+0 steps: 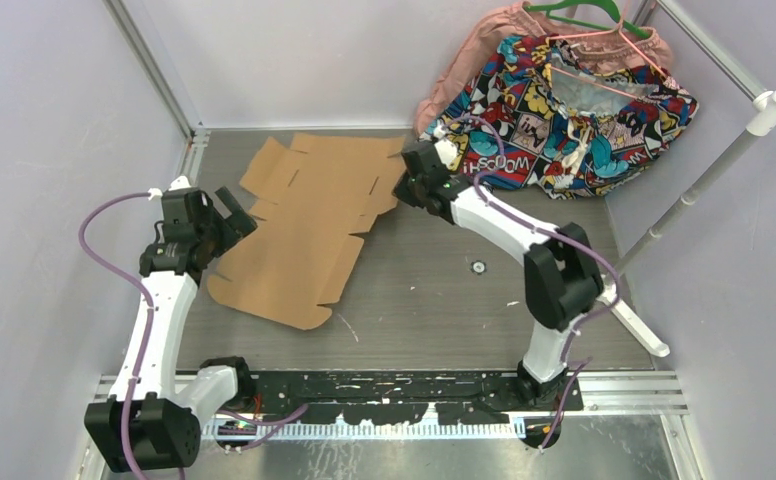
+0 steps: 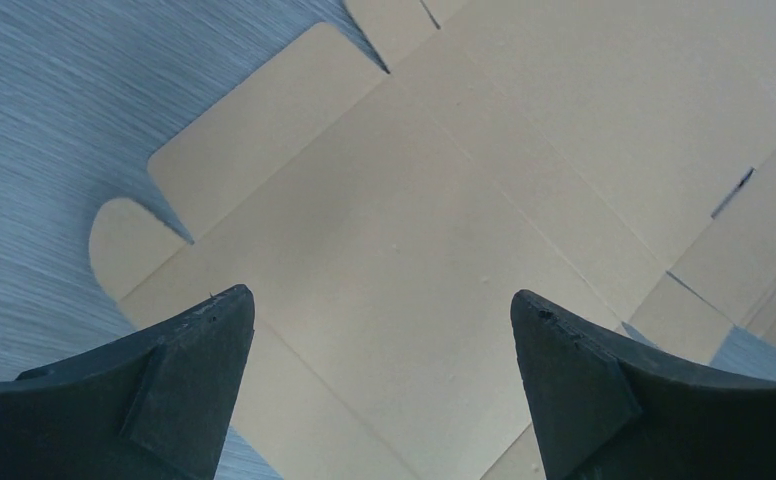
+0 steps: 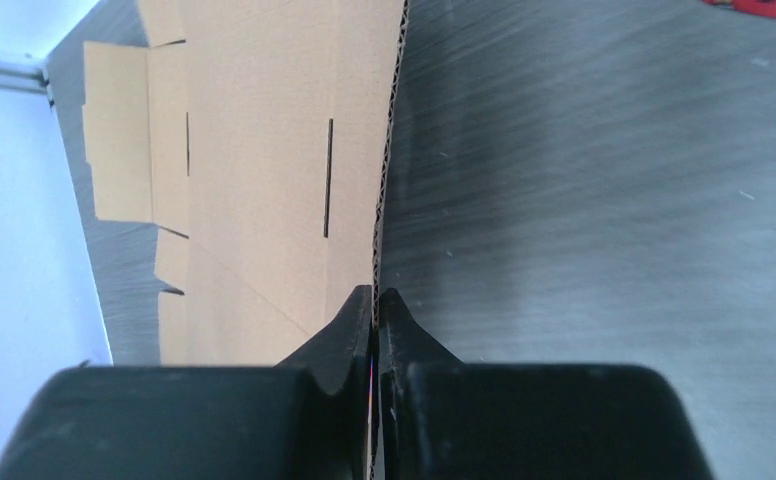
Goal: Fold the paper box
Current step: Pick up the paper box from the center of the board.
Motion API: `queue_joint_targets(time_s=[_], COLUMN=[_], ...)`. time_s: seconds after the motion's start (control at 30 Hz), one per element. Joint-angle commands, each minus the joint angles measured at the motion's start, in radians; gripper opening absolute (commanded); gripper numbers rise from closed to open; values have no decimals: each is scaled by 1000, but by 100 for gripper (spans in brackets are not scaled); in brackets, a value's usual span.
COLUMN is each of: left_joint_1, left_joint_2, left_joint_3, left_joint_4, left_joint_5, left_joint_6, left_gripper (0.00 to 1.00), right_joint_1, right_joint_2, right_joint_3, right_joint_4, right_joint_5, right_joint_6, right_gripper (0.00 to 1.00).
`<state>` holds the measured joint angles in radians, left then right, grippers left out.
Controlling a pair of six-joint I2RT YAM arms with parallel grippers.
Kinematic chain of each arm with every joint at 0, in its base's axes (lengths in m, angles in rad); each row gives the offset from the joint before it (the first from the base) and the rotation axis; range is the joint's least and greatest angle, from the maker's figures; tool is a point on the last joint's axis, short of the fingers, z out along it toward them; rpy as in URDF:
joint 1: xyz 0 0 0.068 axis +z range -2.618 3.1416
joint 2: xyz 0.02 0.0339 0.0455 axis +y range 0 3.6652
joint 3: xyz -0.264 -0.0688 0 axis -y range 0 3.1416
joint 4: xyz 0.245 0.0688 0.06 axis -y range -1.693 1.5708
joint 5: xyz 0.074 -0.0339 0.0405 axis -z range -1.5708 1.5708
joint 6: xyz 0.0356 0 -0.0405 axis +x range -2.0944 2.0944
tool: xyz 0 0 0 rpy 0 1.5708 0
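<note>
Currently the box (image 1: 304, 230) lies as a flat die-cut sheet on the left-centre of the table (image 1: 444, 300), skewed, flaps spread. Its far edge sits near the back wall and its left flaps near the left rail, so room is tight on those sides. Its near edge, with a rounded flap, points toward the arm bases. Bare table shows to the right of the sheet and between it and the bases.

Right gripper (image 1: 409, 190) is at the sheet's far right edge. In the right wrist view the gripper (image 3: 375, 295) is pinched closed on the corrugated edge, the box (image 3: 264, 150) spreading left with two slits visible and bare table to the right.

Left gripper (image 1: 229, 215) is over the sheet's left side. In the left wrist view the gripper (image 2: 382, 300) is spread wide and holds nothing. The box (image 2: 444, 200) fills the view below, rounded flaps at upper left, and no contact can be made out.

Comic-print cloth (image 1: 564, 110) is heaped in the far right corner, just beyond the right gripper, apart from the box.
</note>
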<state>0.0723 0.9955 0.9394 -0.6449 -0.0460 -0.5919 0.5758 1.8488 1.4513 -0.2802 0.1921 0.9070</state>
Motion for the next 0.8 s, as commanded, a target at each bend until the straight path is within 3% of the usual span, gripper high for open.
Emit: queue_joint_targets(time_s=[0.0, 0.23, 0.47, 0.63, 0.77], left_joint_1=[3, 3, 2, 0, -7], left_joint_2=[-5, -8, -12, -14, -6], left_joint_3=[-5, -42, -76, -100, -112], left_joint_4=[58, 78, 83, 85, 76], left_joint_5=[75, 104, 139, 154, 148], left_joint_6=[-23, -28, -48, -55, -63], left_gripper=[100, 100, 100, 100, 100], right_joint_1=[9, 21, 29, 55, 94], right_joint_2=[-196, -469, -639, -670, -574], right_joint_3=[-153, -503, -786, -917, -919], right_joint_4=[28, -31, -67, 27, 154], right_joint_5=[196, 381, 520, 535, 500], right_joint_6=[112, 339, 618, 826, 929], right_gripper=[1, 1, 1, 1, 1])
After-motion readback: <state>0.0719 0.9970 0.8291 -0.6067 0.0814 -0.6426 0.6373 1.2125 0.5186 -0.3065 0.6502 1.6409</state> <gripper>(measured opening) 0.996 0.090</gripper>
